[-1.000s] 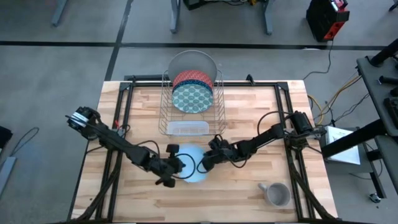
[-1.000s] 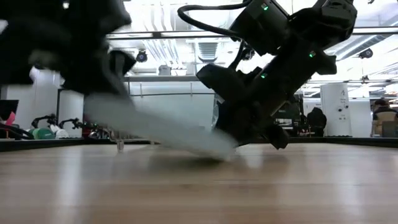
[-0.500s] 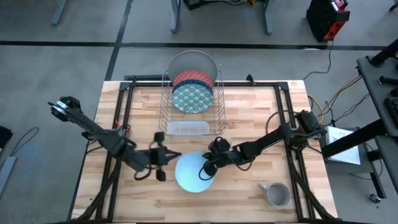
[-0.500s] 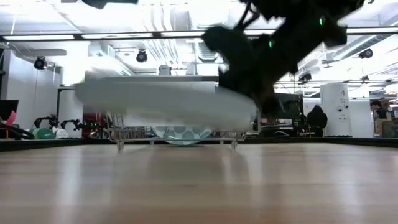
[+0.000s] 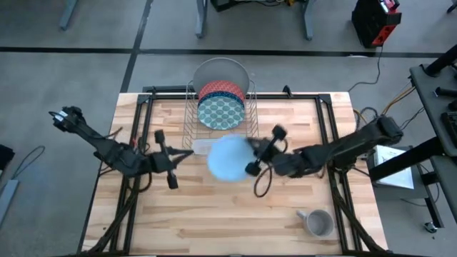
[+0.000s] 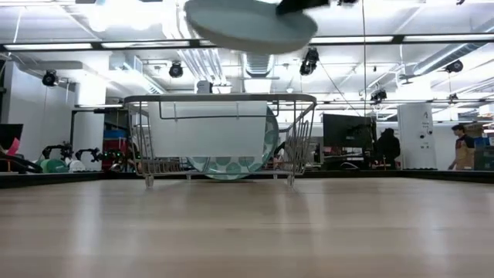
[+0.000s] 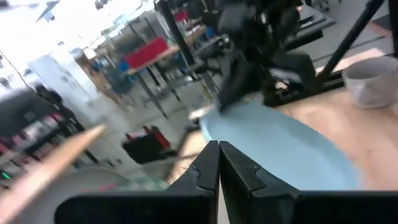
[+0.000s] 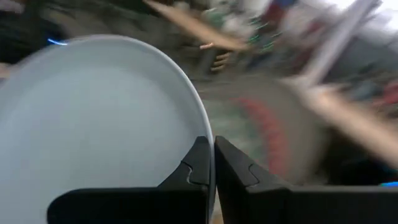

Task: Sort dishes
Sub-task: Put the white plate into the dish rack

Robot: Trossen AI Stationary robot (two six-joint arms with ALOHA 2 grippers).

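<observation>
One light-blue plate (image 5: 230, 158), pinched at its rim by the right gripper (image 5: 251, 158), hangs just near-side of the wire dish rack (image 5: 221, 121); left gripper (image 5: 166, 158) closed, empty.

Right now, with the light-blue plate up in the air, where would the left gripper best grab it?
By the free rim on its own side, coming in level. The light-blue plate hangs roughly flat above the table, and the right gripper already pinches the opposite edge, so that rim is taken. The left gripper sits shut beside it, so it would likely need to open first.
</observation>
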